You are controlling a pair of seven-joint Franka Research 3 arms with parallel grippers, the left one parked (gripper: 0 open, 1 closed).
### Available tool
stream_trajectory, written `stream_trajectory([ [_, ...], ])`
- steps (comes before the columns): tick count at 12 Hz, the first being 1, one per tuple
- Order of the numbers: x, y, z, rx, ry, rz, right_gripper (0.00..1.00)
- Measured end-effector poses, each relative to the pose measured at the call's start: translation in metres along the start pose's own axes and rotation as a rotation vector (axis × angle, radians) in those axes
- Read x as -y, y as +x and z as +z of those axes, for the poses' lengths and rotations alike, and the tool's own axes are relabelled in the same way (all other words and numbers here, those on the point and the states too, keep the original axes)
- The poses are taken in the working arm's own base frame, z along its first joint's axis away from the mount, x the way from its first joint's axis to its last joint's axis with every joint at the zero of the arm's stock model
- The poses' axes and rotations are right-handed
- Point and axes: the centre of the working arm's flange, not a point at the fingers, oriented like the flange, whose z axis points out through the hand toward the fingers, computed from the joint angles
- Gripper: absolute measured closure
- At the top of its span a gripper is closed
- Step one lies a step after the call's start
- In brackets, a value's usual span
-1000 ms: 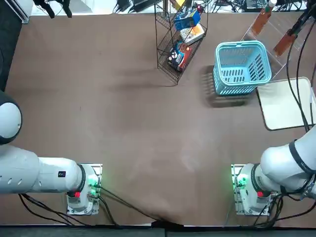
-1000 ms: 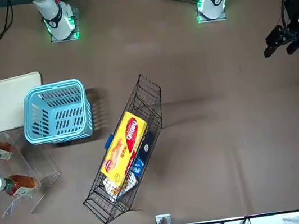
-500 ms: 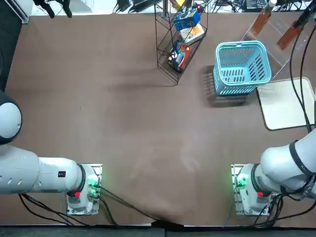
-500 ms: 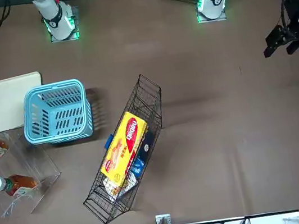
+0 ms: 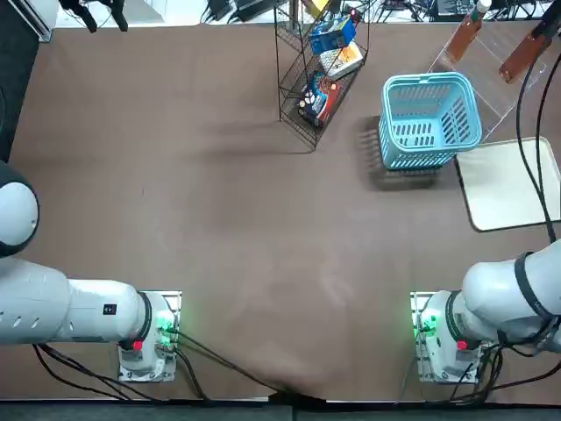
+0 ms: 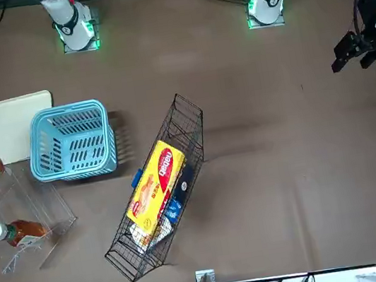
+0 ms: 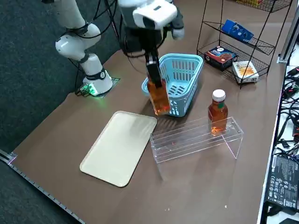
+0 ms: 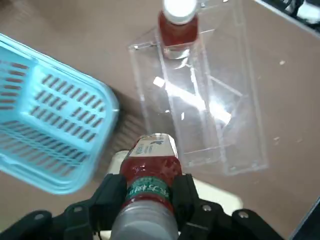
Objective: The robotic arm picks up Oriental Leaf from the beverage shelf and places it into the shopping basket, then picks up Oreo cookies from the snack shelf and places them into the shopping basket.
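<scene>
Tea bottle (image 8: 152, 170) shifted towards cream tray (image 7: 119, 148), right gripper (image 8: 150, 192) above brown tabletop (image 5: 254, 210)

Reddish-brown tea bottle (image 8: 152, 175) hangs clamped in the right gripper (image 8: 152, 200).

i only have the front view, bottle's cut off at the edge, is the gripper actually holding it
Observer: Yes. In the right wrist view the right gripper is closed on the bottle at its neck end.
Operator: is it over the basket yet
Observer: No. The wrist view shows it beside the basket, not above its opening.
Operator: anything in the basket
Observer: Nothing that I can see; the top view shows its slotted floor.
</scene>
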Motion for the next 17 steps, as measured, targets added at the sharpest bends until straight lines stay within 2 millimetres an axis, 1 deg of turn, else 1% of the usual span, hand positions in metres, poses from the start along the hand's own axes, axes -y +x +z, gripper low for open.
stream_trajectory([
  [2,0.032,0.011,-0.015,0.025,0.025,0.081,0.45],
  [4,0.07,0.029,-0.021,0.048,0.038,0.157,0.45],
  [6,0.11,0.047,-0.02,0.064,0.04,0.221,0.45],
  [8,0.15,0.064,-0.014,0.087,0.035,0.287,0.45],
  [10,0.183,0.077,-0.008,0.102,0.017,0.353,0.45],
  [11,0.196,0.082,-0.004,0.101,0.011,0.38,0.45],
  [13,0.214,0.087,0.007,0.085,0.0,0.414,0.45],
  [15,0.222,0.084,0.02,0.07,-0.006,0.43,0.45],
  [17,0.221,0.078,0.032,0.063,-0.009,0.435,0.45],
])
